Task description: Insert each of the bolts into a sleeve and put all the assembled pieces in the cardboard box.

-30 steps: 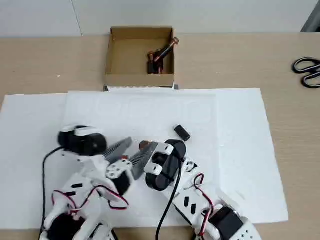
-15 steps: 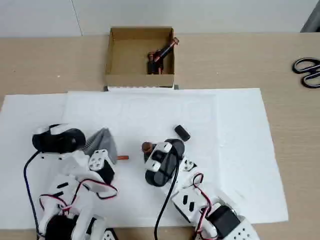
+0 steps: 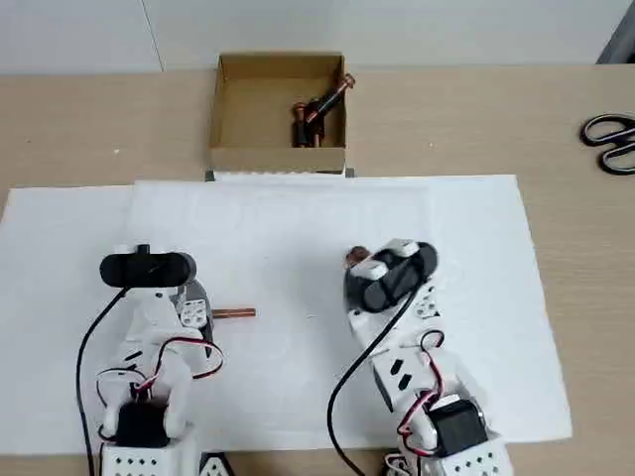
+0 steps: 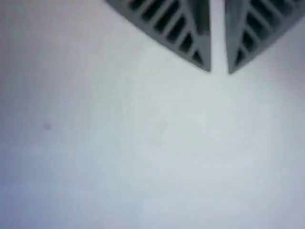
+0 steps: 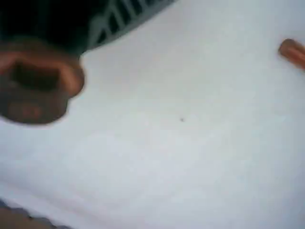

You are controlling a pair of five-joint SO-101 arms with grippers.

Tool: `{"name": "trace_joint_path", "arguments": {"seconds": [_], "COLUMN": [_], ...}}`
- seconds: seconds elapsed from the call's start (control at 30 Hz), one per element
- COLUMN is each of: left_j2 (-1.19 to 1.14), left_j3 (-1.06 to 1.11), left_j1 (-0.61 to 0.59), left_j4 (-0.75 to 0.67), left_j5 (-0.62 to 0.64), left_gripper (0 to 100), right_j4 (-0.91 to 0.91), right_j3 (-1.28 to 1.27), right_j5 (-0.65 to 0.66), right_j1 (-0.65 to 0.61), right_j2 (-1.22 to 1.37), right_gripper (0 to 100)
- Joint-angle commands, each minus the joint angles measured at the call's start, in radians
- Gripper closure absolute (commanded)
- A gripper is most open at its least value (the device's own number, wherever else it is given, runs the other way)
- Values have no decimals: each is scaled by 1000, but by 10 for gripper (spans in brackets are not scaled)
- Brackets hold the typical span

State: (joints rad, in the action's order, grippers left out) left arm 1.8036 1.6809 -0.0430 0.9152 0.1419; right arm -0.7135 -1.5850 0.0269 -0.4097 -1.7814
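Note:
My right gripper (image 3: 363, 264) is shut on a copper bolt (image 3: 354, 259) near the middle of the white paper. The bolt's head (image 5: 39, 87) looms close under the dark fingers (image 5: 121, 19) in the right wrist view. A second copper bolt (image 3: 235, 313) lies loose on the paper between the arms, and its end (image 5: 292, 51) shows far off in the right wrist view. Left of it my left gripper (image 4: 218, 67) hangs over bare paper, shut to a thin slit with nothing in it. The cardboard box (image 3: 230, 111) at the back holds assembled pieces (image 3: 316, 111). The right arm hides the black sleeve.
The white paper (image 3: 476, 228) covers the near part of the wooden table. Scissors (image 3: 610, 141) lie at the far right edge. The box stands just beyond the paper's back edge.
The left arm pulled back to the left, leaving a bolt on the paper. The right arm carried its bolt back and right, over the spot where the black sleeve lay.

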Motion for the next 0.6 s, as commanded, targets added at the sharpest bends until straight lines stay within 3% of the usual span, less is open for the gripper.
{"name": "trace_joint_path", "arguments": {"seconds": [0.0, 0.17, 0.37, 0.57], "left_j2": [8, 8, 8, 8], "left_j3": [1, 1, 1, 1], "left_j1": [-2, 0, 0, 0], "left_j4": [-34, -32, -31, -31], "left_j5": [-12, -12, -12, -11], "left_gripper": [993, 993, 993, 993], "right_j4": [-24, -134, -117, -79], "right_j3": [23, 81, 173, 376], "right_j5": [-72, -160, -132, -121], "right_j1": [50, 53, 50, 51], "right_j2": [2, 2, 27, 268], "right_gripper": [996, 996, 996, 996]}}
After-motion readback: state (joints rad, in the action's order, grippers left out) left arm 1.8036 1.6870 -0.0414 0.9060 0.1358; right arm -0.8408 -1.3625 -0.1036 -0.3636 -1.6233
